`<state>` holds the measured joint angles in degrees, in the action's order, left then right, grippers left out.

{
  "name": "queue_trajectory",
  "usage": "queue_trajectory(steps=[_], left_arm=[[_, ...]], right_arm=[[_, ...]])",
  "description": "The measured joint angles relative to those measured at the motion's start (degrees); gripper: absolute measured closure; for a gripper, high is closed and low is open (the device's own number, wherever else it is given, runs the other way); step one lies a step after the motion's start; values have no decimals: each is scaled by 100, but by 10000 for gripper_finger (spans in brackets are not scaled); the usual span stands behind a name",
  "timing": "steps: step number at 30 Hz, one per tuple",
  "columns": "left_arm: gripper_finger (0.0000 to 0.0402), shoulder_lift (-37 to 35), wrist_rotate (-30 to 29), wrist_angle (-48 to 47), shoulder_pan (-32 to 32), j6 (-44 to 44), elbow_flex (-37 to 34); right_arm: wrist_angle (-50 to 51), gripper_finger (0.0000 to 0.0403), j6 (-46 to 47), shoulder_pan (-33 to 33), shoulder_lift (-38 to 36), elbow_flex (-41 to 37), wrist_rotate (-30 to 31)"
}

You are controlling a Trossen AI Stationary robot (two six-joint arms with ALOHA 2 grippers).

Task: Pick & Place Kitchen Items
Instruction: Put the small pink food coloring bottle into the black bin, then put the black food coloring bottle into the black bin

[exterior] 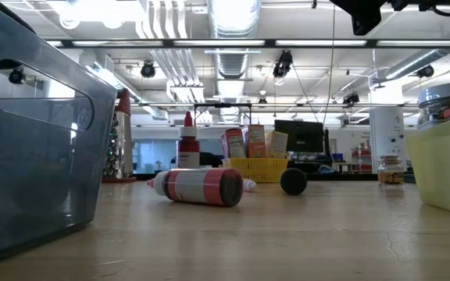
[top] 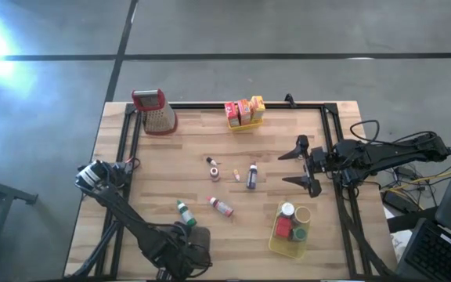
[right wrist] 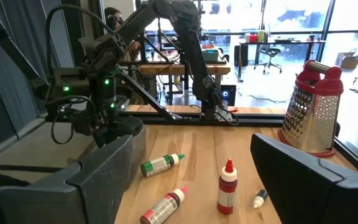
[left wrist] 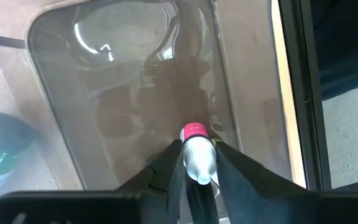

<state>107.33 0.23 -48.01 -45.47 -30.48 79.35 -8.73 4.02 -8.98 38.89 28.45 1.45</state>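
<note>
Left gripper [left wrist: 194, 163] is pinching a small bottle with a white cap and a pink body [left wrist: 196, 155] between its two fingers, cap end pointing back toward the wrist, the bottle's long axis running in line with the fingers. In the left wrist view a clear bin [left wrist: 55, 93] is lying directly beneath and beyond the cap, so the held bottle is hanging over the bin's interior; judging from that, the coming move is probably a release straight down. In the high view the left arm is sitting at the bottom centre of the frame. Right gripper [top: 306, 166] is hovering right of centre with fingers spread wide, holding nothing. Loose items are lying toward frame-left of it: a dark bottle [top: 252, 176] nearest, a bottle with a red cap [top: 221, 206] and a green-capped bottle [top: 184, 211] farther toward the lower middle. The right arm is the nearer one for the dark bottle, whose long axis is running roughly top-to-bottom in the frame.
</note>
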Motion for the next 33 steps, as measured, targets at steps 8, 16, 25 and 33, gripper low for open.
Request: queue_trajectory(steps=[8, 16, 25, 33], left_arm=[[281, 0, 0, -2, -1, 33, 0], [265, -56, -4, -7, 0, 46, 0], [244, -74, -514, -631, 0, 149, 434], [245, -82, -3742, -1407, 7, -144, 1340]], right_arm=[[0, 111, -5, -1, 0, 0, 0], [0, 132, -12, -2, 0, 0, 0], [0, 158, -12, -2, 0, 0, 0], [0, 176, -6, 0, 0, 0, 0]])
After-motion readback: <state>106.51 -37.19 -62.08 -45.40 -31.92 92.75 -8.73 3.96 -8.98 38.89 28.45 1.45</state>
